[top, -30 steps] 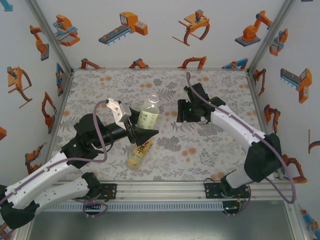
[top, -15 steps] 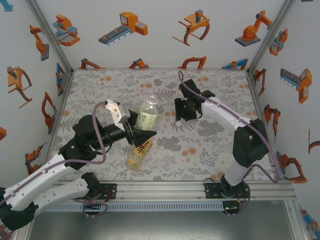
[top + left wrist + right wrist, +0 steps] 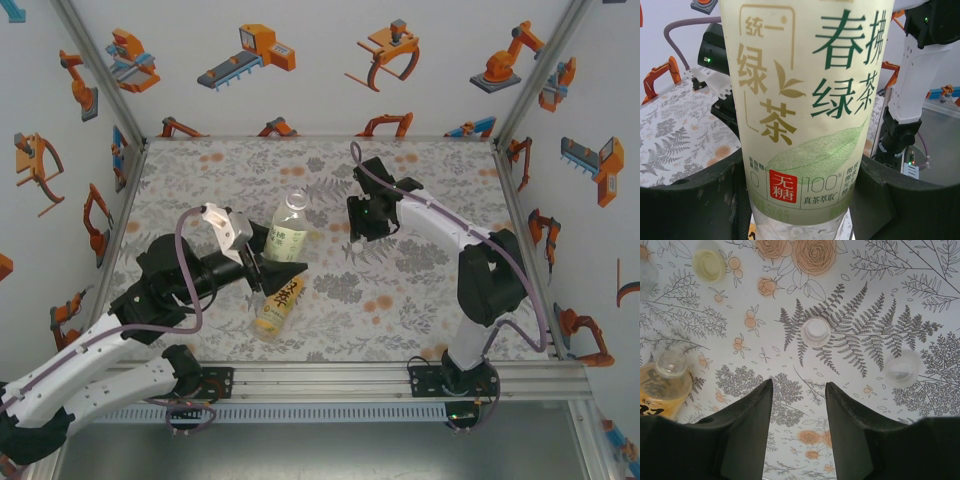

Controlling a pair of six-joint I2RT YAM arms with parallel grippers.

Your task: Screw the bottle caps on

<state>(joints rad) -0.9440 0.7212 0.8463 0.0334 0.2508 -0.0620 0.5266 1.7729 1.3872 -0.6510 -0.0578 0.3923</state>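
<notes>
Bottles lie left of centre on the floral worktop [image 3: 430, 300] in the overhead view. The left gripper [image 3: 272, 255] has its jaws closed around the lower body of the pale-labelled bottle [image 3: 287, 235], which stands roughly upright with its bare neck toward the back wall. The amber bottle [image 3: 278, 300] lies on its side just in front of it. Further right, the right gripper [image 3: 362, 222] points down at the worktop; from this angle I cannot tell how far its jaws are spread.

From the left wrist, the pale-labelled bottle [image 3: 805, 100] sits squarely in the left gripper [image 3: 800, 200], one jaw pressed against each side of the label. Thin plastic like this likely gives under a hard squeeze, so a firm but moderate hold low on the body suits it.

From the right wrist, the right gripper [image 3: 797, 405] is partly open and holding nothing. The white cap [image 3: 816, 331] lies just ahead of the gap, with a clear cap [image 3: 901, 367] off to the right and a pale yellow cap [image 3: 709, 265] far left. The uncapped mouth of the amber bottle [image 3: 671, 365] shows at the left edge. These caps are probably light, stiff and slippery; pinching across the side wall looks best.
</notes>
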